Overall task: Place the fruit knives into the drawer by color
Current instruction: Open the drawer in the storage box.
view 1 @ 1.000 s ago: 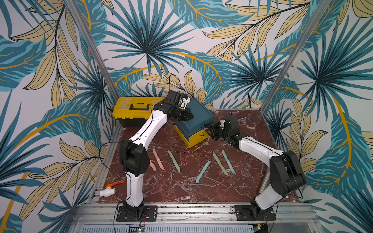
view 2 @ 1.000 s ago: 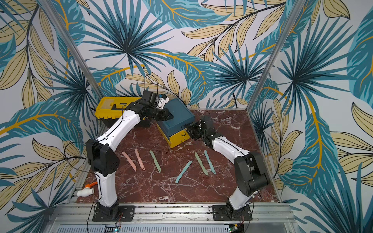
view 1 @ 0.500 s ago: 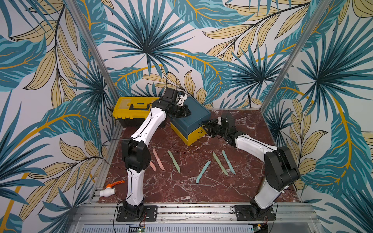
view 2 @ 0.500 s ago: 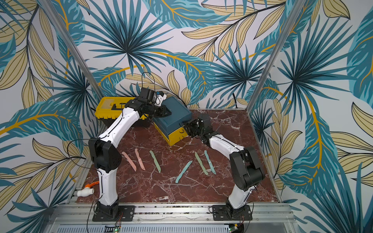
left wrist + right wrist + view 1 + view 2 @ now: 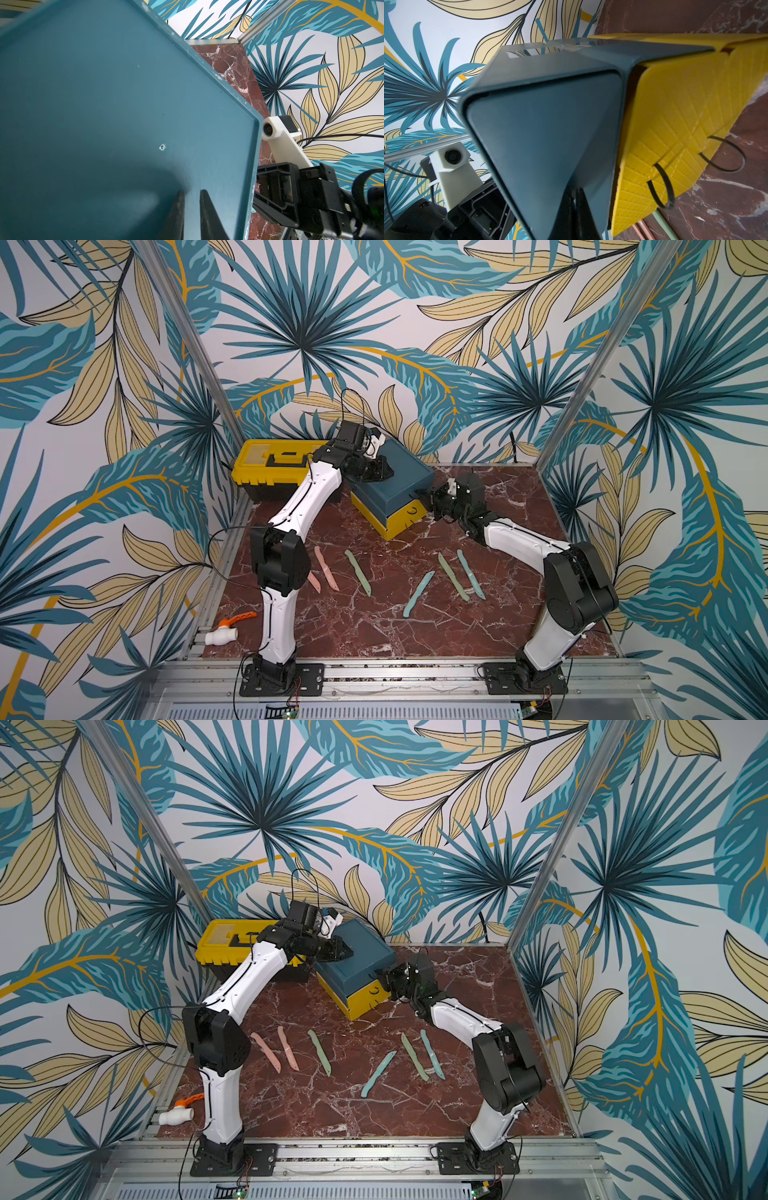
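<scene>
**Claws at the chest**

Right claw [image 5: 576, 190] was clenched against the drawer [image 5: 395, 485] chest's teal top front, its pull hidden. Left claw [image 5: 192, 192], narrowly parted and empty, rested on its top. Six fruit knives [image 5: 357, 572] lay on the counter [image 5: 374, 635].

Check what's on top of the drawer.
Only the left gripper, fingers slightly apart, hangs over the drawer; the rest of its teal top looks bare. The patch beneath the gripper is bare too.

Teal-and-tan palm-leaf wallpaper walls [image 5: 374, 302]; red-brown veined marble floor [image 5: 374, 635]; aluminium corner posts [image 5: 191, 360]; even light
</scene>
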You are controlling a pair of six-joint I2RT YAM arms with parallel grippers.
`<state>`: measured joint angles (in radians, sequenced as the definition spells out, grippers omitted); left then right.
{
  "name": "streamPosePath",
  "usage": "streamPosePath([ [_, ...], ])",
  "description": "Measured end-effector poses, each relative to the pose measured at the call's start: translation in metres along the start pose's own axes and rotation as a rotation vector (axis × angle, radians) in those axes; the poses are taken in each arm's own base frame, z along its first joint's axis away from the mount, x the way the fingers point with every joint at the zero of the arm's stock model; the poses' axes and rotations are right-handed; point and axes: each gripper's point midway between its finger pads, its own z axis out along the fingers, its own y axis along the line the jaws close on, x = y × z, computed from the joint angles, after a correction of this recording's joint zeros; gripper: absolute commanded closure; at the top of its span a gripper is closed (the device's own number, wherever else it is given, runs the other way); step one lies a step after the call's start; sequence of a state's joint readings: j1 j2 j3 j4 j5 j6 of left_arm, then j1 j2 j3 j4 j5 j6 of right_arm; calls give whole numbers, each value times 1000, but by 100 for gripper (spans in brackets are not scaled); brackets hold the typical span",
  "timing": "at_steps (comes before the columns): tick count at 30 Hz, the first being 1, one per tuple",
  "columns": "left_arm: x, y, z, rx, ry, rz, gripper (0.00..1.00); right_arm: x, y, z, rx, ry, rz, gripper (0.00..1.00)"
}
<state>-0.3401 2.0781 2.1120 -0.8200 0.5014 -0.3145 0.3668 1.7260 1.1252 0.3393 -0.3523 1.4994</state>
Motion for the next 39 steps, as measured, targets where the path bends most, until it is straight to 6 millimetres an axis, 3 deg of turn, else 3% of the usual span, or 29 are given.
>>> streamPosePath([
  [7, 0, 0, 0, 0, 0, 0, 83, 4, -3, -14, 18, -5, -16, 100],
  [17, 1, 0, 1, 7, 3, -7, 83, 19, -14, -72, 107, -13, -108, 100],
  [26, 0, 0, 2, 18, -1, -7, 82, 22, -41, -110, 211, -33, -151, 100],
  [27, 0, 0, 2, 18, -1, -7, 82, 22, -42, -112, 219, -35, -156, 95],
  [29, 0, 0, 2, 19, -1, -7, 82, 22, -44, -117, 234, -40, -166, 73],
  [31, 0, -1, 2, 21, -1, -7, 81, 22, -47, -123, 262, -40, -182, 41],
  [32, 0, -1, 2, 22, -1, -7, 80, 22, -48, -127, 276, -40, -199, 33],
  [35, 0, -2, 2, 28, 0, -8, 77, 21, -38, -139, 288, -55, -243, 18],
  [38, 0, -4, 1, 38, 1, -9, 71, 19, -22, -153, 281, -75, -300, 15],
  [39, 0, -5, 1, 40, 1, -8, 64, 19, -18, -158, 284, -79, -316, 15],
])
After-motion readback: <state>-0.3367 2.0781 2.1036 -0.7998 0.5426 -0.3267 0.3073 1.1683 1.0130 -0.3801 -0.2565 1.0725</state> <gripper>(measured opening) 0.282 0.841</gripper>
